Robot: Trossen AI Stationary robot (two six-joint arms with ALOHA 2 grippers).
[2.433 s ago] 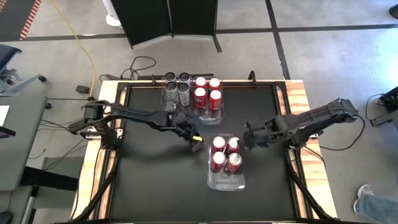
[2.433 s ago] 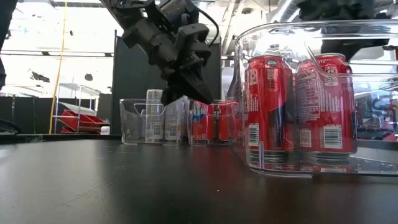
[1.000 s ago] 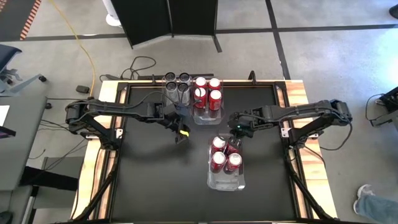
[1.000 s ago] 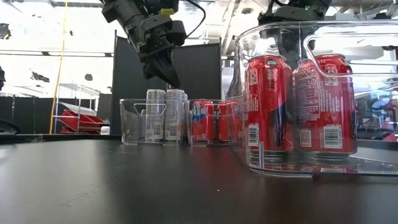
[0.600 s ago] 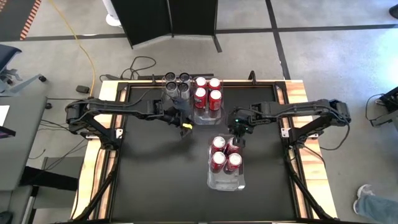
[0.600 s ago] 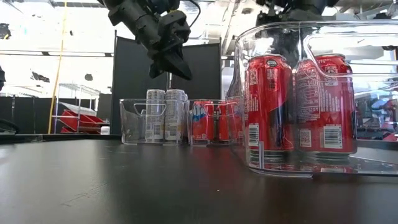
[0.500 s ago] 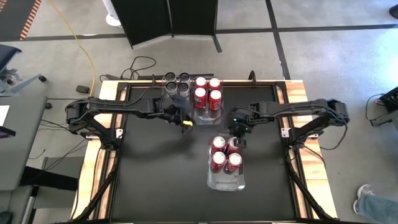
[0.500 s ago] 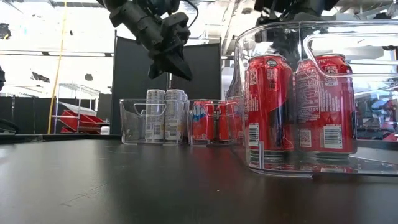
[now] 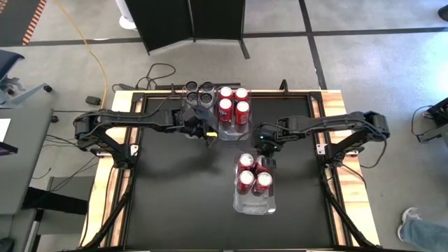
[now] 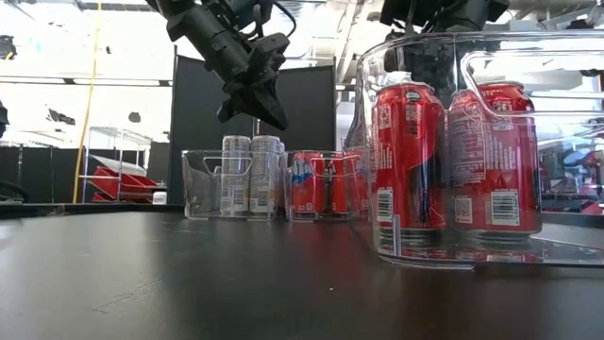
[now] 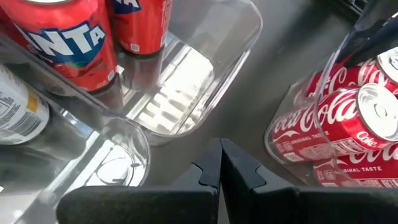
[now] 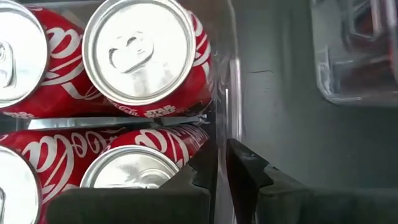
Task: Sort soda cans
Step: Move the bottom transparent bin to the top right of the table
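Right tool (image 9: 267,157) fingers slightly apart, above red soda cans (image 9: 253,173); left tool (image 9: 209,135) together.

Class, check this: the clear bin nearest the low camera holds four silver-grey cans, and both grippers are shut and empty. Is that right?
Not quite. The high view shows four red cans in that bin; the silver-grey cans stand in the far bin. The left gripper is shut and the right gripper slightly open; both are empty.

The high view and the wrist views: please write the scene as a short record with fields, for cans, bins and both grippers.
near bin: clear, holds four red cans
far bins: two side by side, at the table's far edge
far red cans: four, in one far bin
silver cans: four, in the other far bin
left gripper: shut, empty, raised beside the far bins
right gripper: slightly open, empty, over the near bin's far rim
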